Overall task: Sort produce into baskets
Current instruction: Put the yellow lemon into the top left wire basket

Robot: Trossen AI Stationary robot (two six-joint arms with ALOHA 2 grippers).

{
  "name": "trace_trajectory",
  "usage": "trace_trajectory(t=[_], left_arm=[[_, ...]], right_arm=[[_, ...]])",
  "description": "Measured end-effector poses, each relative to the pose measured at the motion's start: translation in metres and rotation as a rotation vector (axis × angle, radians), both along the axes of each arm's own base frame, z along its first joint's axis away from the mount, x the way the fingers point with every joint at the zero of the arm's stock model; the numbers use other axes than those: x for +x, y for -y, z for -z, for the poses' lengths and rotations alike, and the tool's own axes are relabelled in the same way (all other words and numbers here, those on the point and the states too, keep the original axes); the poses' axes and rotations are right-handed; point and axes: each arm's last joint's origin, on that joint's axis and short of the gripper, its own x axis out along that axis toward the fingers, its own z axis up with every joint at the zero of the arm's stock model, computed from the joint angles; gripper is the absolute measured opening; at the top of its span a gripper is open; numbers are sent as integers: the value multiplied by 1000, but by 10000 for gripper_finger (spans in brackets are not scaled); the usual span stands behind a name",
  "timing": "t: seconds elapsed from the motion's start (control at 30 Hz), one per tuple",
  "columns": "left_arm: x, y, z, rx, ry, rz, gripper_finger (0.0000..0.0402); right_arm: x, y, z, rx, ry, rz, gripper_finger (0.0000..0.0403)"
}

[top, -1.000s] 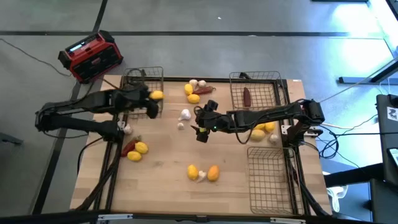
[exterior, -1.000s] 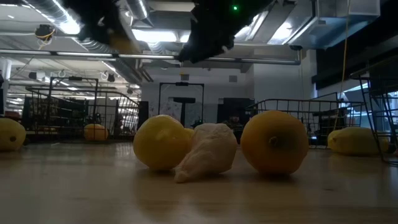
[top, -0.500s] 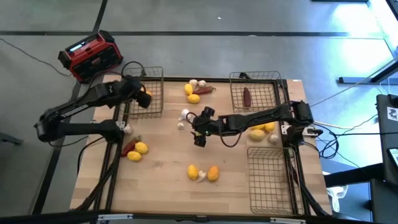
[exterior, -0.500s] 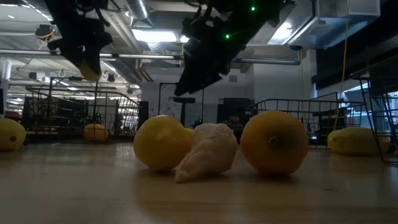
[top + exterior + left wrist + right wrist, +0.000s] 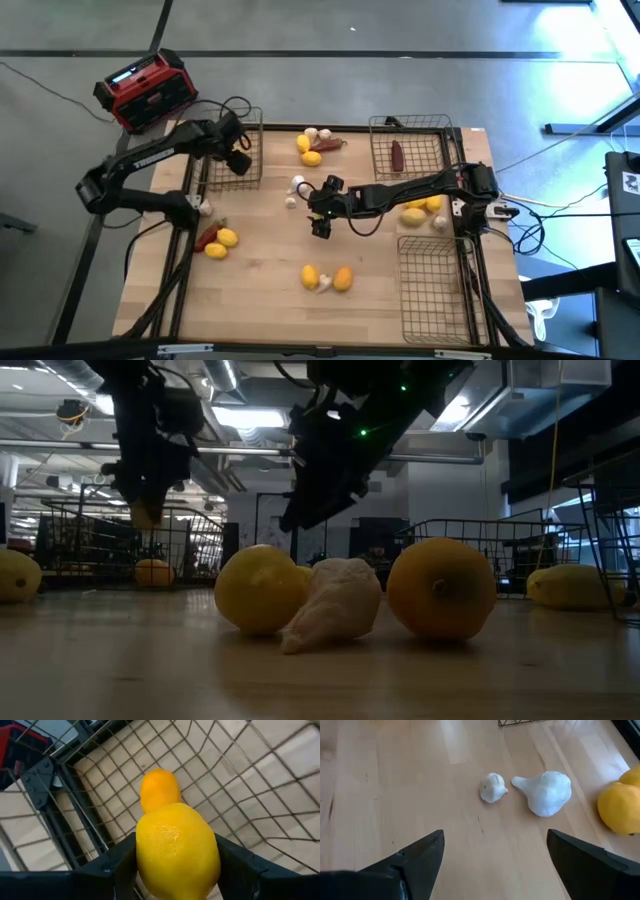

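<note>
The left gripper [image 5: 175, 870] has swung from the basket's inner edge to above the far-left wire basket [image 5: 236, 168], jaws clamped on a yellow lemon [image 5: 176, 851]; an orange fruit [image 5: 159, 790] lies below in the mesh, so release looks imminent. The right gripper [image 5: 492, 852] has come down over the counter [image 5: 270, 265], jaws spread wide and empty, toward two garlic bulbs [image 5: 545, 791], likely its next pick.
</note>
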Motion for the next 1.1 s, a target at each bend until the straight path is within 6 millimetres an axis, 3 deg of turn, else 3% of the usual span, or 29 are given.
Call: trace_trajectory(t=[0.3,0.63,0.9,1.1], left_arm=[[7,-18,21,-132,9,-3,214],[6,-27,65,-190,-20,-40,214],[5,-25,78,-192,-28,-37,221],[5,-26,78,-158,-43,-47,253]], right_arm=[[-1,0,1,-1,-12,1,347],[-1,0,1,-1,-11,0,347],[-1,0,0,-1,-9,0,347],[-1,0,0,-1,-6,0,347]])
